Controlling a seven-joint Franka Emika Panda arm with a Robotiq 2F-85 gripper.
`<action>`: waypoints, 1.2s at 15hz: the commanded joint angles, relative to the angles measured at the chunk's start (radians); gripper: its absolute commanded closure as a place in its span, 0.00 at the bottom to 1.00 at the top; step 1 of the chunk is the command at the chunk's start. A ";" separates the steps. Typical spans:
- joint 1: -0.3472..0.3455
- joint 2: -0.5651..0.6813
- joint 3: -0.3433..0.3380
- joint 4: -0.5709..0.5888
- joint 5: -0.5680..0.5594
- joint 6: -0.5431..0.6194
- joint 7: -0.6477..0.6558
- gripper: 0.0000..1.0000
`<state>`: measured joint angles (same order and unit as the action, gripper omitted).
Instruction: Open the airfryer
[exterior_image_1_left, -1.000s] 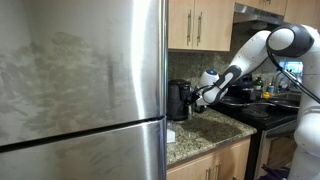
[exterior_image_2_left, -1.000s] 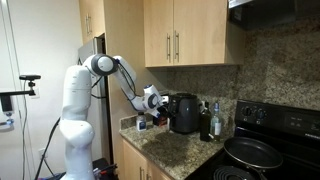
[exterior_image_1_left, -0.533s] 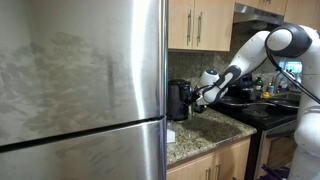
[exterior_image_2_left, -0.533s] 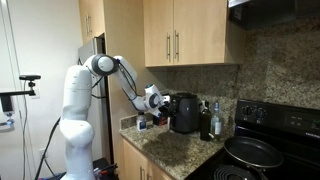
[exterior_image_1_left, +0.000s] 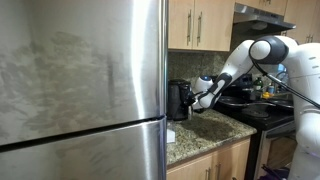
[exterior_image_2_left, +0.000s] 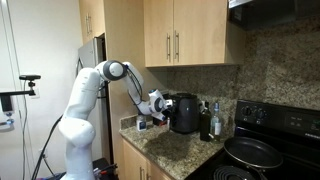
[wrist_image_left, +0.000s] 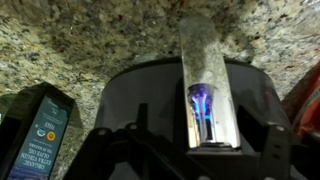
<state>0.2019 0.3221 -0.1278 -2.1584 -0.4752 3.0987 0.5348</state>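
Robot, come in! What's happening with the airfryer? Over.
Gripper open, lined up on the handle. Airfryer not yet opened. Nothing between gripper and handle. Over.

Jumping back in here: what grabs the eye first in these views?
The stainless fridge door fills the near side of an exterior view. Over the granite counter, the open gripper faces the black airfryer; the wrist view shows its handle centred between the jaws.
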 joint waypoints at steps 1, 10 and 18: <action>0.043 0.037 -0.043 0.040 -0.033 0.020 0.018 0.43; 0.064 -0.027 -0.034 -0.010 0.004 -0.084 0.003 0.88; 0.047 -0.115 0.042 -0.042 0.117 -0.367 -0.043 0.94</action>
<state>0.2576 0.2387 -0.1140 -2.1612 -0.4068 2.8242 0.5337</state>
